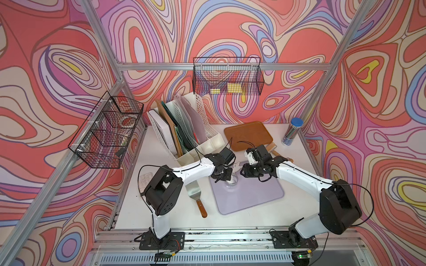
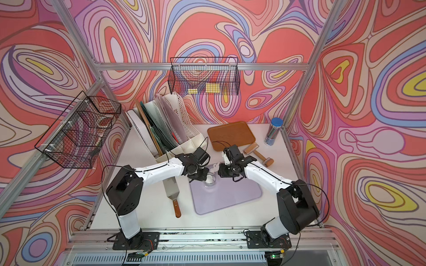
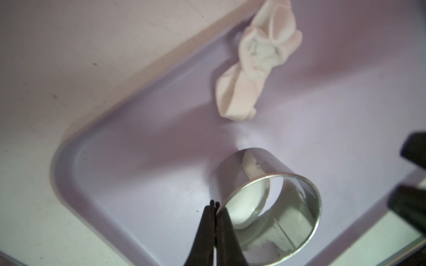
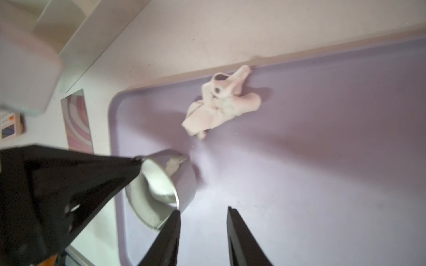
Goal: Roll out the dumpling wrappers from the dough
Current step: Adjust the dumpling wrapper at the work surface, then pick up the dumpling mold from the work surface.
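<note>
As the top views show it: both arms meet over the far left corner of the purple mat [image 1: 253, 198]; the ring cutter [image 1: 232, 180] is a small glint between the wrists, its contents unreadable.
Wrist views add: the ring cutter [image 3: 239, 175] is tilted, with a dumpling wrapper [image 3: 247, 207], a thin white disc, clinging inside it.
Left gripper [image 3: 215, 203]: jaws pinched tight on the ring's wall at the rim.
Right gripper [image 4: 204, 210]: jaws partway apart, nothing between them; one fingertip [image 4: 176, 214] just beside the ring's rim.
Dough scrap [image 4: 221, 103]: crumpled, on the mat near its far edge, apart from the ring.
Not resolved: whether the ring's low edge touches the mat; the wrapper's far side is hidden by the ring wall.
Roller [image 2: 258, 153]: on the table behind the right arm.
</note>
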Robot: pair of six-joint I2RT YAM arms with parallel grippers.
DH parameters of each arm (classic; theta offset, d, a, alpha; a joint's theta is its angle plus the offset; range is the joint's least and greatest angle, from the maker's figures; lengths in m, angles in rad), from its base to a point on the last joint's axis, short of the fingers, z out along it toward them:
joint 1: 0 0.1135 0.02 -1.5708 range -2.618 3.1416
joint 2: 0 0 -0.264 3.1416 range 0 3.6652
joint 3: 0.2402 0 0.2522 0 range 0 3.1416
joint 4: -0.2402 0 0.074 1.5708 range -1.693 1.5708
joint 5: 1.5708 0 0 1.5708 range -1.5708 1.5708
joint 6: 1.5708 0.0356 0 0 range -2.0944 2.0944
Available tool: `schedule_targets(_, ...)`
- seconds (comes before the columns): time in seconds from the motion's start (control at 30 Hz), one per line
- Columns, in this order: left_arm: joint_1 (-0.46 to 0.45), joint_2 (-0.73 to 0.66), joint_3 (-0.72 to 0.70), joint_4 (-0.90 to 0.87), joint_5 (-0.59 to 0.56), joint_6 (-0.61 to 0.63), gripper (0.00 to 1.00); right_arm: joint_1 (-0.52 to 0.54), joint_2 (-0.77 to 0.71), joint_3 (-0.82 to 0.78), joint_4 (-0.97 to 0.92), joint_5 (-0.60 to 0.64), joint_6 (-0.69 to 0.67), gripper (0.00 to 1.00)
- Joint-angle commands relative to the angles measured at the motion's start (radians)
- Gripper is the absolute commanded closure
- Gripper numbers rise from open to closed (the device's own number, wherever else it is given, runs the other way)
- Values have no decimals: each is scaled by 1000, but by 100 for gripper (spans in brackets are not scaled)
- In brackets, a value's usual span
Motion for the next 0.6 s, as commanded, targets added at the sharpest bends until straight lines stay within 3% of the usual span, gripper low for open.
schedule_targets(0.0, -49, 14, 67, 15, 20, -1, 100, -71, -56, -29, -37, 16, 13, 59)
schedule_targets(0.2, -61, 81, 86, 66, 60, -34, 100, -77, -103, -76, -12, -203, 3, 53)
schedule_targets(0.3, -63, 112, 120, 37, 38, -36, 100, -64, -76, -80, -31, -234, 10, 54)
schedule_targets(0.5, -64, 120, 124, 26, 40, -43, 100, -22, -29, -71, -114, -37, 21, 54)
schedule_targets(0.57, -63, 117, 125, 25, 39, -45, 100, -12, -8, -69, -111, -23, 25, 55)
